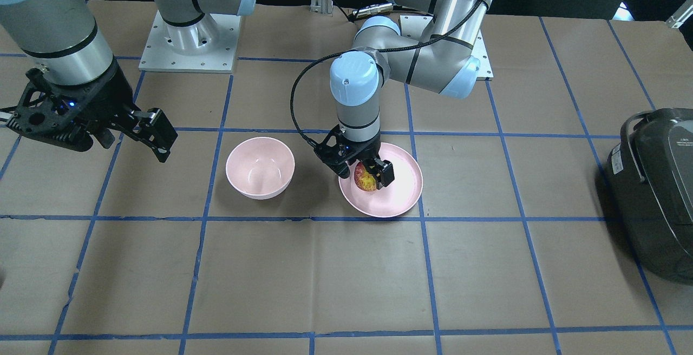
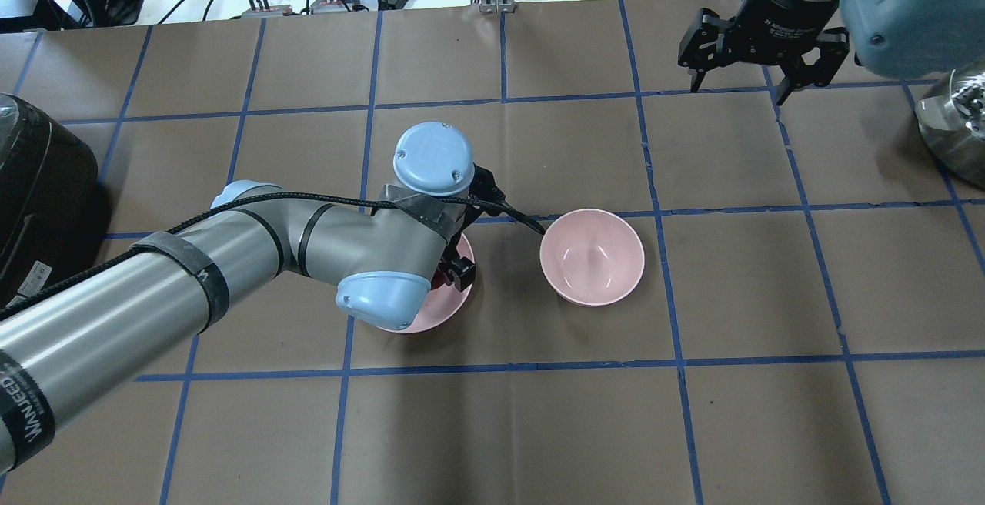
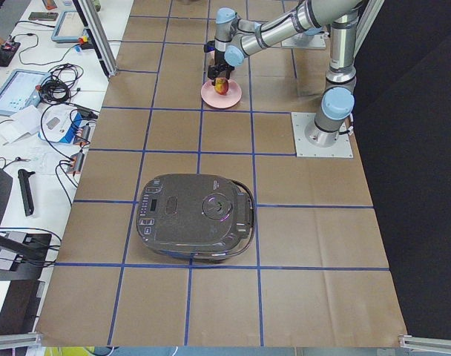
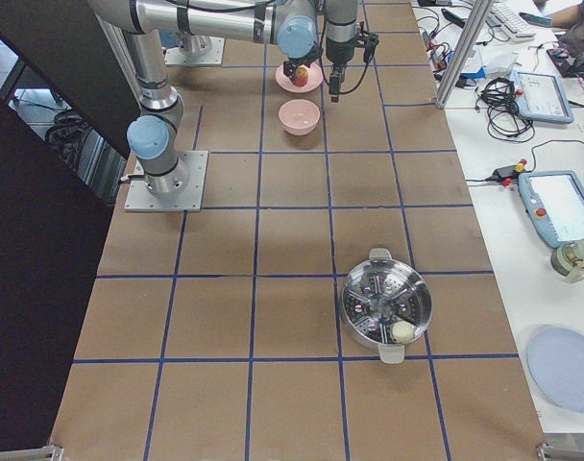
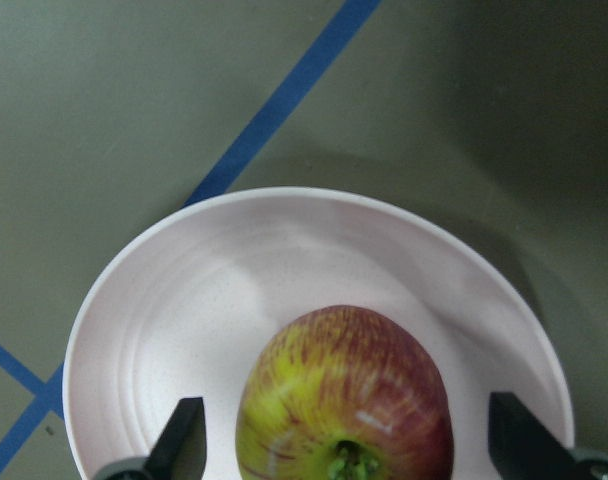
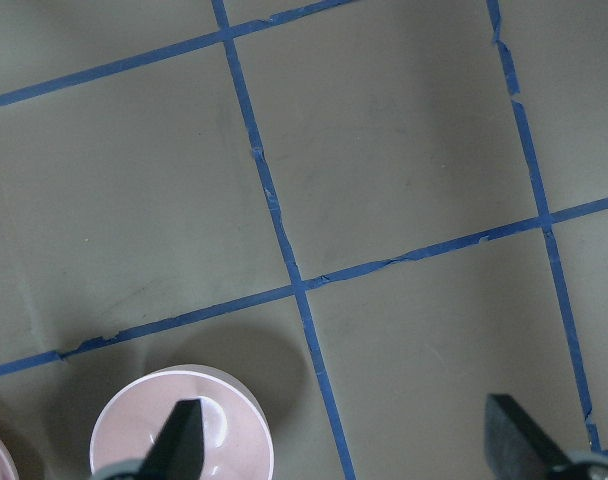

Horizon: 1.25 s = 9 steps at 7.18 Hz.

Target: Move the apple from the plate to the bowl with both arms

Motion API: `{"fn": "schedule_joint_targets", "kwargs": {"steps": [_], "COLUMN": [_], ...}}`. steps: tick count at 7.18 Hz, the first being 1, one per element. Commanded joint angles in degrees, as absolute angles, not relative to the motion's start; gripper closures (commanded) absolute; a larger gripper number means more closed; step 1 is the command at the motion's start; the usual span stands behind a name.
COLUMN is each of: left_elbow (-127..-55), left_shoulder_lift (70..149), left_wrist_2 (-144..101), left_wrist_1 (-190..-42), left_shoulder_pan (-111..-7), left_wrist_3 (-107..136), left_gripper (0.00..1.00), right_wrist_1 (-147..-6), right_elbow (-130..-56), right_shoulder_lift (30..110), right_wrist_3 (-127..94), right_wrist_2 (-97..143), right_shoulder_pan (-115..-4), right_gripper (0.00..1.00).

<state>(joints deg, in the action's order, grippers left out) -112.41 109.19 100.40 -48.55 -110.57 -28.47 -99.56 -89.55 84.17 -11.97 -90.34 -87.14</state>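
The apple [image 5: 344,400] sits on the plate [image 1: 403,182], off-centre, on the half nearer the bowl [image 1: 260,168], stem dimple up. The left gripper [image 1: 365,175] is down over it with its fingers [image 5: 179,445] spread to either side; in the left wrist view a narrow sliver of plate shows between each finger and the apple's skin, so nothing is pinched. Both fingertips lie inside the plate's rim. The bowl stands upright on the counter [image 1: 346,279] just beside the plate, on the robot's right of it; the two rims are apart, with a strip of brown counter between them. In the front-facing view both dishes lie within a band bounded by two blue tape lines [image 1: 303,218], the plate's near rim almost touching the nearer line. The right gripper [image 2: 739,91] hangs above the counter well apart from the bowl, further to the robot's right and towards the operators' side, fingers wide open and pointing down, holding nothing; its wrist view catches the bowl's rim at the lower left edge. A black rice cooker [image 3: 196,219] sits well off towards the robot's left end of the counter, and a metal steamer pot [image 4: 386,305] well off towards the right end, both far from the dishes
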Motion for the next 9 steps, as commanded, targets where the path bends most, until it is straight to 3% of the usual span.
{"fn": "schedule_joint_targets", "kwargs": {"steps": [1,2,3,4,6,9], "left_elbow": [-112.0,-111.9,-111.9,-111.8,-110.2,-93.2], "left_shoulder_lift": [110.6,110.6,110.2,109.3,105.6,108.5], "left_wrist_2": [100.5,100.4,100.5,100.5,100.1,97.0], "left_wrist_1": [-47.6,-47.6,-47.9,-48.8,-53.8,-68.4], "left_shoulder_pan": [-110.6,-110.6,-110.6,-110.6,-110.7,-113.0], "left_wrist_3": [-32.3,-32.3,-32.1,-31.9,-22.5,11.1], "left_gripper": [0.00,0.39,0.72,0.83,0.85,0.84], "right_wrist_1": [-99.6,-99.8,-99.8,-99.8,-99.7,-98.9], "right_elbow": [-89.7,-89.8,-90.0,-90.2,-90.2,-90.7], "right_shoulder_lift": [83.7,83.6,83.6,83.5,84.0,84.4], "right_wrist_3": [-11.9,-11.0,-11.0,-10.9,-10.5,-8.7], "right_wrist_2": [-90.1,-90.2,-90.2,-90.3,-91.1,-91.9], "right_shoulder_pan": [-87.3,-87.2,-87.2,-87.2,-87.1,-87.0], "right_gripper": [0.00,0.00,0.00,0.00,0.00,0.00]}}
